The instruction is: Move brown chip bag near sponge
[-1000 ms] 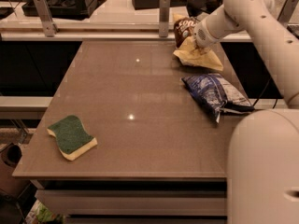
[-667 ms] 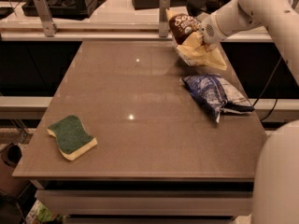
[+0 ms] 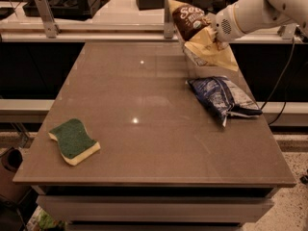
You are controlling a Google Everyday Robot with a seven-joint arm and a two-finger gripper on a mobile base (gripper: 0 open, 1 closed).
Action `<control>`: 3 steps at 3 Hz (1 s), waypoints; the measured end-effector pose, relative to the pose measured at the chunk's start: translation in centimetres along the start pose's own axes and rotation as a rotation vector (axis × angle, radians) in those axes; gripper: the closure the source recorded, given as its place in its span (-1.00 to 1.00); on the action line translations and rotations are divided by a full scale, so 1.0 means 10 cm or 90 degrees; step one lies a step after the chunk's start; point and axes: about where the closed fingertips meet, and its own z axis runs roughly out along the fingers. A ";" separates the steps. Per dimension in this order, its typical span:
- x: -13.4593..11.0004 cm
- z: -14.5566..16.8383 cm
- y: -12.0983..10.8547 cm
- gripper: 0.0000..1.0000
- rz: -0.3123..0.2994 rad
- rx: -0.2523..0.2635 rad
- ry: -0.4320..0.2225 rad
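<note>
The brown chip bag hangs in the air above the table's far right part, tilted, dark brown top with white lettering to the upper left and pale yellow lower part drooping right. My gripper is shut on the brown chip bag at its middle, the white arm coming in from the upper right. The sponge, green top over pale yellow foam, lies flat near the table's front left corner, far from the bag.
A blue-and-white chip bag lies on the table's right side, just below the lifted bag. The brown table has a rail with metal posts behind its far edge. Dark equipment sits behind.
The brown chip bag has been lifted off the table and carried up by my gripper. The arm has drawn back toward the upper right. Sponge and blue bag unmoved.
</note>
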 end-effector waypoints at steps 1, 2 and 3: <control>-0.06 -0.16 0.35 1.00 -0.017 -0.013 -0.007; -0.05 -0.26 0.77 1.00 -0.026 -0.010 0.009; 0.04 -0.31 1.20 1.00 -0.025 0.000 0.029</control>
